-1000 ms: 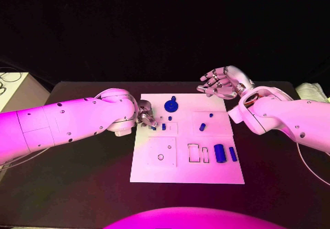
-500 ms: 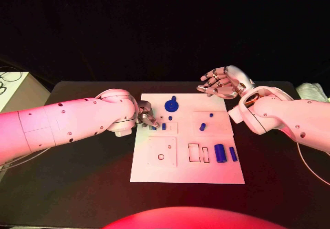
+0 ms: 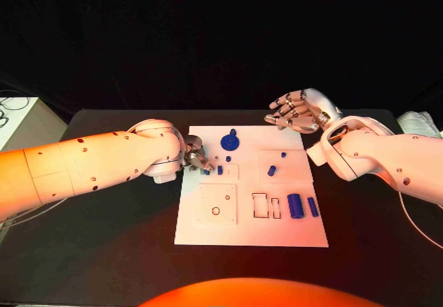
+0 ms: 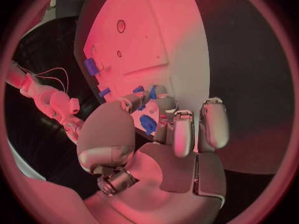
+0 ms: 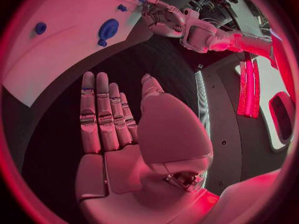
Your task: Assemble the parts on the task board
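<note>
Head view: nothing has shifted; left hand [image 3: 196,157] still pinches a blue part [image 3: 205,170] at the board's [image 3: 249,233] left edge, right hand [image 3: 297,110] stays spread, empty, beyond the far edge — seating unfinished.

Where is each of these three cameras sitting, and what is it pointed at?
Head view: on the robot's head, looking down at the task board, both arms entering from the sides.
Left wrist view: behind the left hand, whose fingers reach among blue parts at the board's edge.
Right wrist view: behind the right hand, open above the black table.
Shared: both wrist views show the board; the right also shows the left hand.
</note>
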